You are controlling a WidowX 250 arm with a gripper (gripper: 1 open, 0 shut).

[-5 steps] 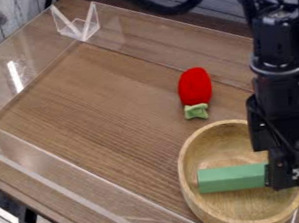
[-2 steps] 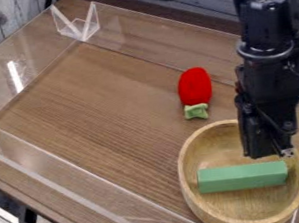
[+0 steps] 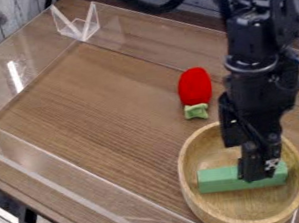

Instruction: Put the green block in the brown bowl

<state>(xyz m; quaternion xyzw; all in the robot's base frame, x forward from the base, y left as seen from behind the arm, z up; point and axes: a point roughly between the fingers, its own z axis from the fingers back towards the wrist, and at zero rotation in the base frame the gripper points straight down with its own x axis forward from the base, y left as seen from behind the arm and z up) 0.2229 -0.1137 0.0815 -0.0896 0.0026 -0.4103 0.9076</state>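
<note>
Inside the brown bowl [image 3: 216, 205]: green block [image 3: 227, 180], lying flat. My gripper [image 3: 255, 159] hangs directly above it. Jaws spread wide, holding nothing.

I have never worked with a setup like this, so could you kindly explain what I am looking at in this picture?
This is one view, from a camera looking down at a wooden table fenced by clear plastic walls. The tall black machine is a robot arm; at its lower end is its gripper, two fingers that pinch things. It points straight down into the brown bowl, a round wooden one at the lower right. The green block lies flat inside the bowl. The gripper is open just above the block and holds nothing. Beside the bowl, on the table, stands a red strawberry toy.
</note>
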